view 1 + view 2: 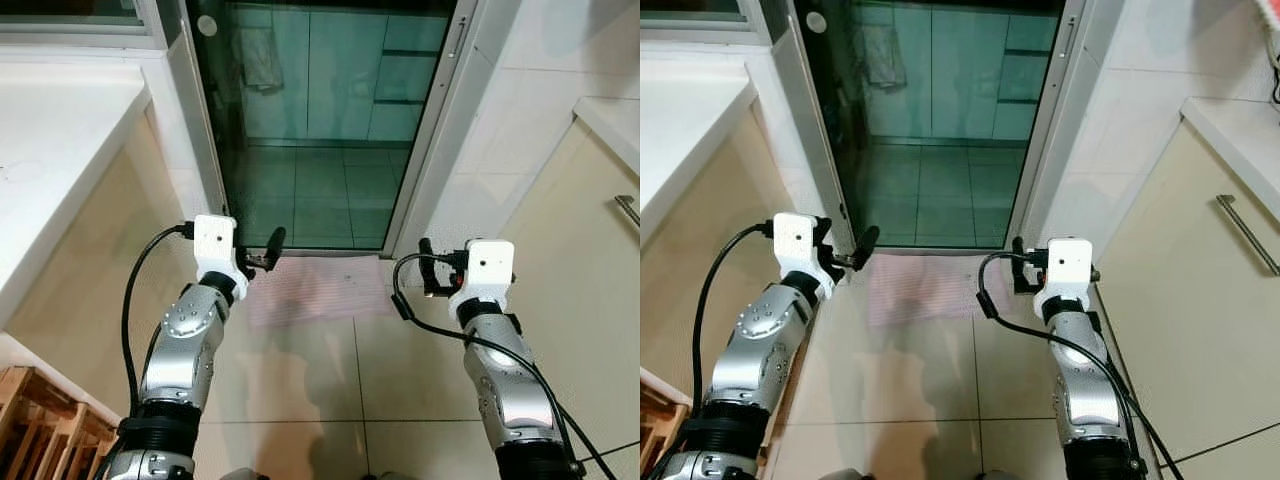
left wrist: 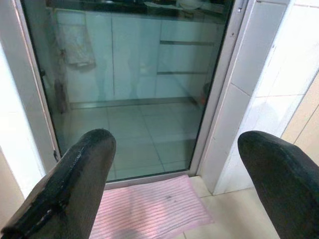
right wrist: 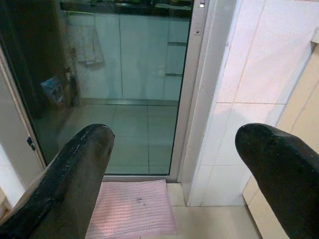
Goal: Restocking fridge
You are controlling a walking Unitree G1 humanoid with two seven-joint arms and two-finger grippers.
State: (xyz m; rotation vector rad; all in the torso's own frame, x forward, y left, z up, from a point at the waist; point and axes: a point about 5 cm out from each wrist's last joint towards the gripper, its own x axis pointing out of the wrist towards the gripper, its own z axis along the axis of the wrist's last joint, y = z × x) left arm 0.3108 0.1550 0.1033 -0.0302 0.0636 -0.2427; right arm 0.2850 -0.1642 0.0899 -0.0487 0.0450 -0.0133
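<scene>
I stand before a shut glass sliding door (image 1: pixel 320 120) with another tiled room behind it; no fridge or goods to stock are in sight. My left gripper (image 1: pixel 262 255) is held out at waist height, open and holding nothing, near the door's left frame. My right gripper (image 1: pixel 428 270) is held out level with it, also open and holding nothing, near the door's right frame. In the wrist views the fingers of the left gripper (image 2: pixel 174 144) and the right gripper (image 3: pixel 174 137) stand wide apart with only the door and floor between them.
A pink striped mat (image 1: pixel 315 290) lies on the tiled floor at the door's foot. A white counter (image 1: pixel 50 150) runs along my left, with a wooden crate (image 1: pixel 40 420) below it. A beige cabinet with a metal handle (image 1: pixel 627 208) stands close on my right.
</scene>
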